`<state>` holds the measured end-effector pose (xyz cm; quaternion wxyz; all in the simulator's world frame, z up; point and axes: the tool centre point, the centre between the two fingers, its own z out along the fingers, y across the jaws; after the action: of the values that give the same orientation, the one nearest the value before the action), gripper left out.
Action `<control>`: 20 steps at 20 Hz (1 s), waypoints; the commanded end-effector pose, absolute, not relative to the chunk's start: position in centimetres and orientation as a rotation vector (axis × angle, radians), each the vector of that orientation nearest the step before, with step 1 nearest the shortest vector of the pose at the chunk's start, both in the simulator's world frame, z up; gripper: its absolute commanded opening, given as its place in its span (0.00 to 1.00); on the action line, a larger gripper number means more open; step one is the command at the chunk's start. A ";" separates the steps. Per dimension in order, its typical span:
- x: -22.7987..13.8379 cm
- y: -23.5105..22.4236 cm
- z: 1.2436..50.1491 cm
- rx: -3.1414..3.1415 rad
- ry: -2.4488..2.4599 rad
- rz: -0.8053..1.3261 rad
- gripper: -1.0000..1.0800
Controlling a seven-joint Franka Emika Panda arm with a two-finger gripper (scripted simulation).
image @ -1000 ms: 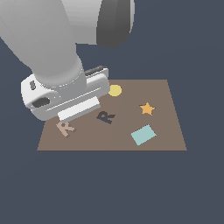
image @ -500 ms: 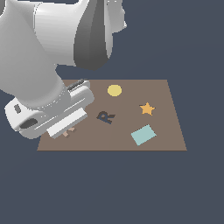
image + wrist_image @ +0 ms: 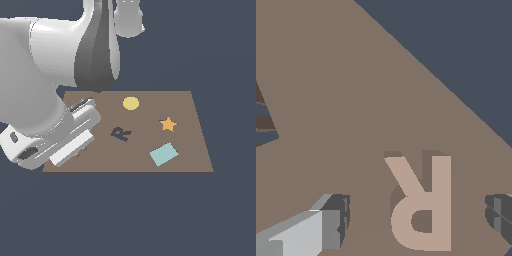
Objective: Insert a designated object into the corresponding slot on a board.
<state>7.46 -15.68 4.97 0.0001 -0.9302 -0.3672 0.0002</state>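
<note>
Pink R [image 3: 421, 210]: flat pale pink-tan letter block, lying on the board, seen whole in wrist view. In ext. view almost fully hidden behind the arm's hand; only a small bit shows near the board's front corner on the ext. view's left.
Gripper [image 3: 416, 217]: fingers spread wide, one dark pad [image 3: 336, 220] on one side of the pink R, the other pad [image 3: 501, 215] on the opposite side. Neither pad touches the block; gaps show on both sides. Holding nothing.
Board [image 3: 185, 150]: large flat brown square on dark blue-grey ground.
Slot [image 3: 120, 134]: dark navy R-shaped recess, roughly mid-board, well apart from the pink R, toward the ext. view's right of it. Nothing in it.
Yellow disc [image 3: 131, 103]: near board's far edge, beyond the slot.
Orange star [image 3: 168, 124]: on the ext. view's right of the slot, apart from it.
Teal rectangle [image 3: 164, 154]: tilted, near front edge, below the star in ext. view.
Dark cut-out [image 3: 263, 120]: partial recess at wrist view's edge w/ stripes inside; shape can't be told.
Arm [image 3: 45, 90]: bulky white & grey body, covers the board's corner on the ext. view's left and blocks sight of the block there.
In the way: bare board surface between pink R and slot, no obj. lying btw them.
</note>
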 end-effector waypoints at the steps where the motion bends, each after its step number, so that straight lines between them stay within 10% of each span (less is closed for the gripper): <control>1: 7.6 -15.8 4.9 -2.918 -1.164 0.000 0.96; 18: 7.5 -15.6 3.0 -2.921 -1.156 0.000 0.96; 19: 7.5 -15.6 3.0 -2.921 -1.156 0.000 0.00; 20: 7.5 -15.6 3.0 -2.921 -1.156 0.000 0.00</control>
<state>7.49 -15.60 3.02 0.0002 -0.9299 -0.3678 0.0005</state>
